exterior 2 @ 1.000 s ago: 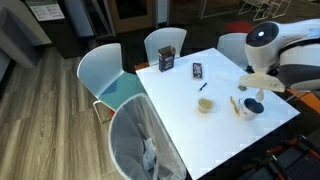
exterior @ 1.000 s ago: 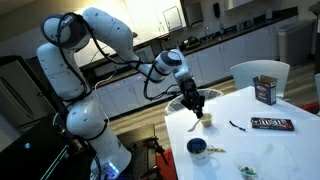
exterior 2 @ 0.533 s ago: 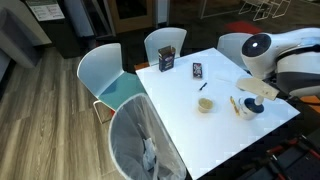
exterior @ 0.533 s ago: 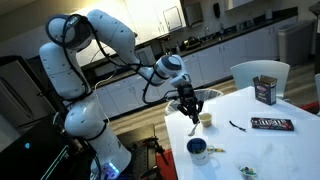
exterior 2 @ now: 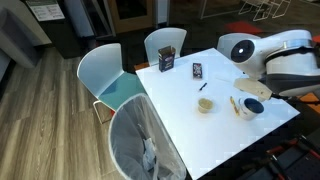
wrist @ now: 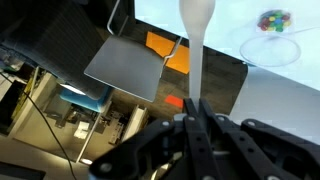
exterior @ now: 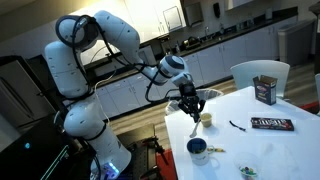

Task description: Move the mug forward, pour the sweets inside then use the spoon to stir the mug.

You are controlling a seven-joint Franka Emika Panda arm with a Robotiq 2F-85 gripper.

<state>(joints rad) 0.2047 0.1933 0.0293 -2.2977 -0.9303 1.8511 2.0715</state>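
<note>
The blue mug (exterior: pixel 198 149) stands near the table's edge and also shows in an exterior view (exterior 2: pixel 252 105). The slim dark spoon (exterior: pixel 238 125) lies flat on the white table (exterior: pixel 290 145), apart from the gripper; it also shows in an exterior view (exterior 2: pixel 203 86). My gripper (exterior: pixel 193 108) hangs above the table near the mug, shut on a pale spoon-shaped utensil (wrist: pixel 196 30) that points down. In the wrist view the jaws (wrist: pixel 195 100) are closed on its handle. A small bowl of coloured sweets (wrist: pixel 275 20) sits past the utensil's tip.
A yellowish thin item (exterior 2: pixel 236 104) lies beside the mug. A dark box (exterior: pixel 265 90) and a flat dark wrapper (exterior: pixel 271 124) lie farther back. The sweets bowl (exterior: pixel 247 172) sits at the table's near edge. White chairs (exterior 2: pixel 110 85) stand around the table.
The arm's upper links have moved a little in an exterior view. The gripper has shifted only slightly and still holds the pale utensil near the mug.
</note>
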